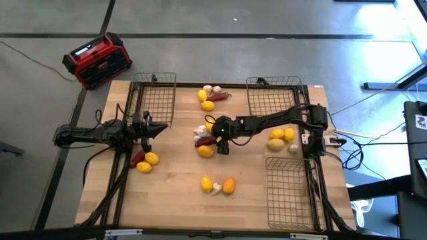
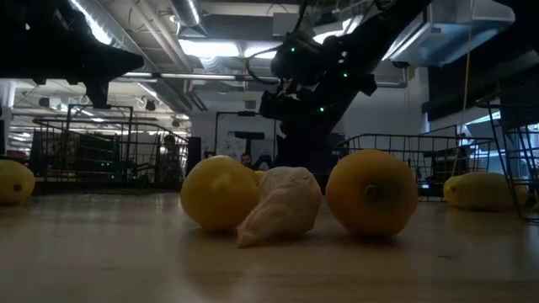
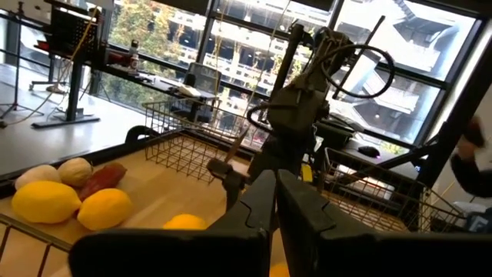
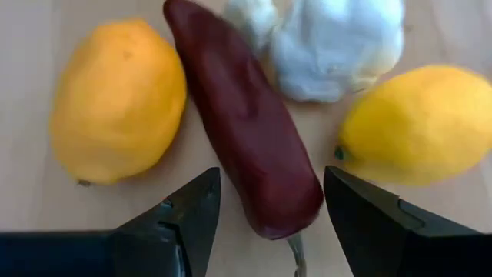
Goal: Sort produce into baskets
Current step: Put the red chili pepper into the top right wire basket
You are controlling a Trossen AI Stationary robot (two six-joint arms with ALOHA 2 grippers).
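Observation:
My right gripper is open and tipped down over the middle cluster of produce. Its two fingers stand on either side of the stem end of a dark red elongated piece without touching it. Lying on the table around that piece are an orange lemon, a yellow lemon and a white garlic bulb. My left gripper waits shut at the table's left, near the far left basket. Two more baskets stand at the far right and the near right.
Other produce lies in clusters: far centre, left, near centre and right. A red-and-black box sits on the floor beyond the far left corner.

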